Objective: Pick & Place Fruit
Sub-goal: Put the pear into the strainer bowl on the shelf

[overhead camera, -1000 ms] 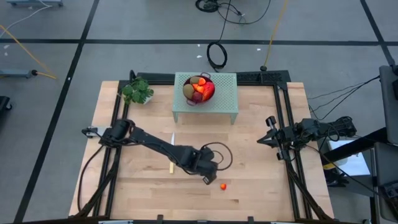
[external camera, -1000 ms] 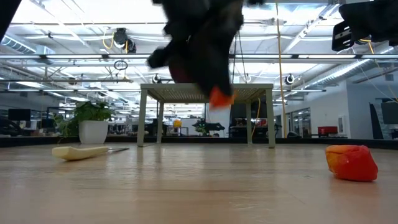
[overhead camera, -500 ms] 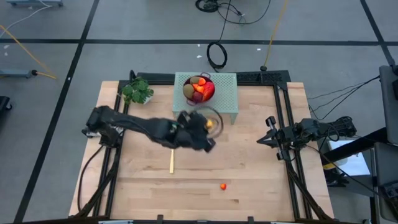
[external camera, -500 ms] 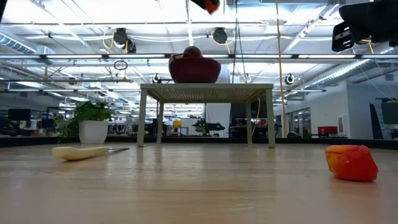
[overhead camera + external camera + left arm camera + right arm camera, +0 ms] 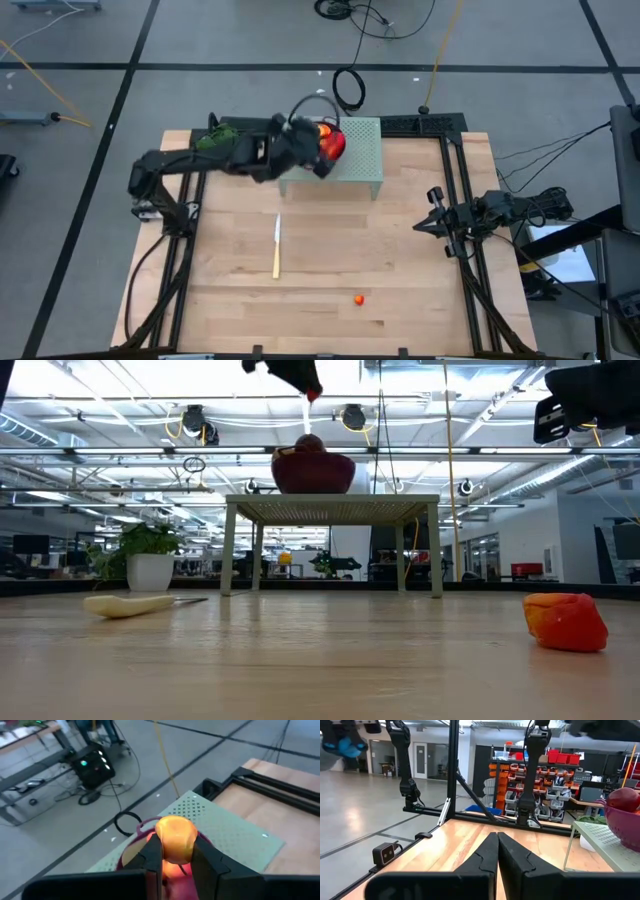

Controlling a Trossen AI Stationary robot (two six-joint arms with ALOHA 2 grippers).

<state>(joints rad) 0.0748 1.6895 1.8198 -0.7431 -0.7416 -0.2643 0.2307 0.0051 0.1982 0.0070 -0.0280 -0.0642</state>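
Left arm stretched out from its base at the desk's left edge, reaching toward the far side, wrist up high over the bowl (image 5: 322, 142). Left claw (image 5: 175, 851) clamped on a small orange-yellow fruit (image 5: 175, 838), fingers (image 5: 151, 861) pinching it from both sides, hanging right above the bowl's opening. Roundish little piece, so no real long axis to call; just sticks out past the fingertips. In the low view only the tip of the claw (image 5: 300, 380) peeks in at the top edge, a bit of red-orange showing, directly over the bowl.

Bowl is dark red, sitting on a pale green perforated stand (image 5: 360, 160) at the far middle of the desk, already heaped with fruit (image 5: 309, 444). One more small orange-red piece (image 5: 359, 298) lying alone on the near part of the desk, well apart from the stand. Shows up big and lumpy in the low view, resting flat on the wood.

Right arm parked at the desk's right edge, right claw (image 5: 497, 851) shut tight, fingers pressed together, holding nothing.

Light wooden desk (image 5: 420, 280) with a black frame round it. Yellow-handled knife (image 5: 277, 246) lying lengthwise left of centre, potted green plant (image 5: 222, 140) at the far left corner. Grey floor with dark lines and loose cables beyond; open workshop hall with shelving and bright ceiling lights in the background.
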